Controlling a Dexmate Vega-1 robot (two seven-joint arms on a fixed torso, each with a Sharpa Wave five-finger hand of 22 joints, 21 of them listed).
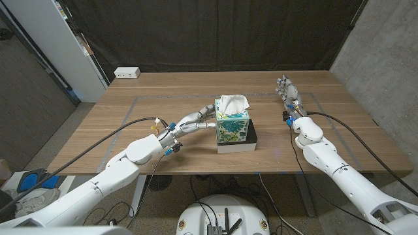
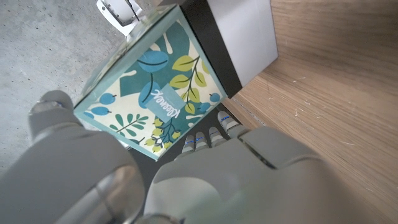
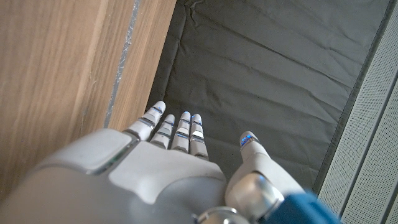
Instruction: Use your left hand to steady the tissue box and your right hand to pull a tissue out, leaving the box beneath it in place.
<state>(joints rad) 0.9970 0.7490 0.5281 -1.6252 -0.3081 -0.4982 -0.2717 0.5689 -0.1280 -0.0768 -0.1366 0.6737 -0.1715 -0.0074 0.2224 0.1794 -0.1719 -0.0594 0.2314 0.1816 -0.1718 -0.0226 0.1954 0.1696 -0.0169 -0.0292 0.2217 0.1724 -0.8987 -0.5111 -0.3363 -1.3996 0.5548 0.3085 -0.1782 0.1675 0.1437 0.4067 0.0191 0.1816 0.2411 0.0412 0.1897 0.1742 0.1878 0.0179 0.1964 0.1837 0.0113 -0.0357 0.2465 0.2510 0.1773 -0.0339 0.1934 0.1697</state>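
My left robot hand (image 1: 196, 121): fingers against tissue box (image 1: 232, 125) side, holding nothing | my right robot hand (image 1: 287, 90): released, fingers extended, well apart from box

leafy tissue box (image 1: 232, 127) upright, tissue (image 1: 232, 102) protruding

— Any lettering to read?
— One brand: "Kleenex", white script on a small blue-grey label on the leaf-patterned side of the tissue box (image 2: 155, 93), seen in the left wrist view, turned at an angle.
— Anything else?
— Nothing else legible.
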